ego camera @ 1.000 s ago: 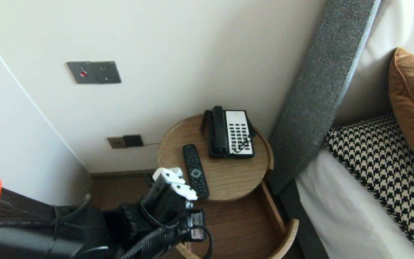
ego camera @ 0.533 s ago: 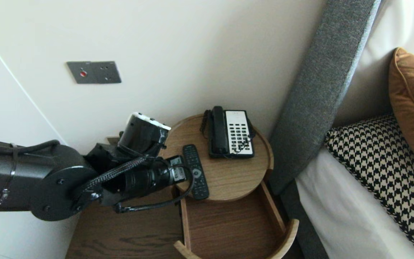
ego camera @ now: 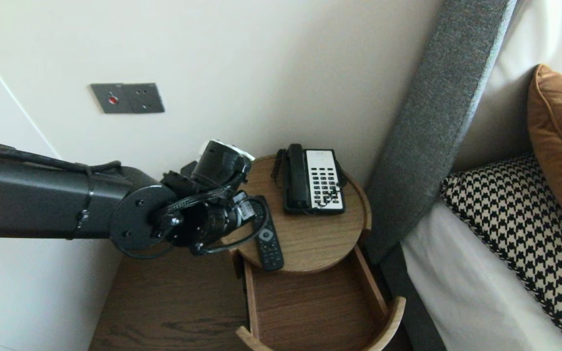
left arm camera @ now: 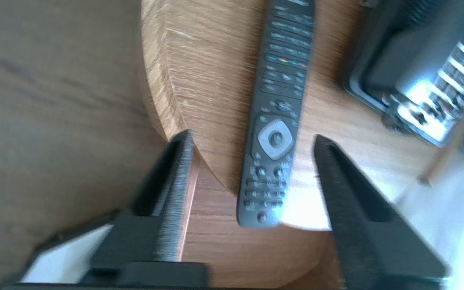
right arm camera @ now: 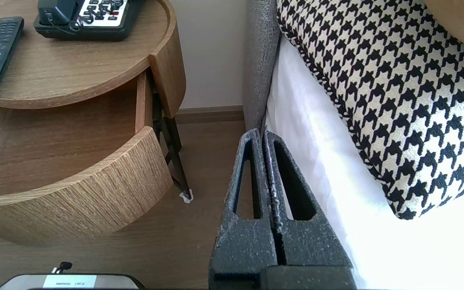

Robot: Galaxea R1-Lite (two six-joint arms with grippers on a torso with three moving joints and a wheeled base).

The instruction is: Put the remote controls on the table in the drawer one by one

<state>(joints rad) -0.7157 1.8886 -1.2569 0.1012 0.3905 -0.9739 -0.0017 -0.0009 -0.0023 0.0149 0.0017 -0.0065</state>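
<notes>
Now the left gripper (left arm camera: 253, 137) hovers over the near-left edge of the bedside table, jaws spread wide and gripping nothing. Looking down through that gap in the left wrist view, the remote (left arm camera: 274, 137) lies lengthwise between the two fingers (left arm camera: 175, 181), clear of both. One fingertip lines up with the rim of the round table top (left arm camera: 216, 80); the other shows over the wood on the remote's other side.

Over to the head view: the remote sits at about seven o'clock on the table top, its long axis running nearly twelve to six. Its near end is right at the rim and pokes just over it above the open drawer (ego camera: 310, 302). The left arm comes in from nine o'clock, and its wrist covers the remote's far end.

Moving outward, the telephone (ego camera: 312, 180) rests at one o'clock from the remote, apart from it, with the handset on its cradle. The drawer stands pulled out at six o'clock beneath the top. At three o'clock are the grey headboard (ego camera: 437, 122) and the houndstooth pillow (ego camera: 520, 229) on the bed.

And the right gripper (right arm camera: 263, 135) is parked low beside the bed, fingers pressed together, holding nothing.
</notes>
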